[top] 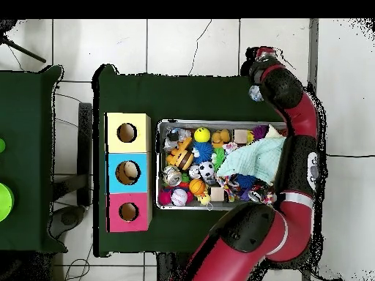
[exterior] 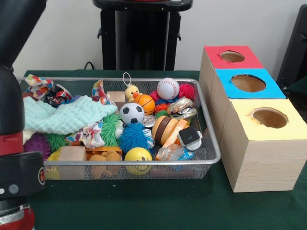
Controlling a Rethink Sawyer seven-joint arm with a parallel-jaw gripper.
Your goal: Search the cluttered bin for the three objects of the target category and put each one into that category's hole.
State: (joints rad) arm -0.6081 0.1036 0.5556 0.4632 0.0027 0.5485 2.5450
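End effector not made out in front view: only the arm (exterior: 10, 96), black above and red below, filling the left edge close to the camera. Wire bin (exterior: 213, 143) on the green worktop (exterior: 144, 201), packed full. Among the contents: baseball (exterior: 168, 88) at the far side, basketball (exterior: 145, 103) and soccer ball (exterior: 131, 113) just in front of it, yellow smiley ball (exterior: 138, 154) against the near wall, blue spiky ball (exterior: 134, 136) between, mint cloth (exterior: 62, 115) spread over the left half. Right of the bin, three wooden boxes in a row, one round hole in each top: red box (exterior: 213, 52) farthest, blue box (exterior: 273, 88) in the middle, yellow box (exterior: 292, 129) nearest.

Overhead view: arm curled round the bin's right side and over its top right corner. End effector (top: 254, 93) probably the pale grey part above that corner, over bare worktop; spread or pressed together, cannot tell. Balls all inside the bin, none in a hole.
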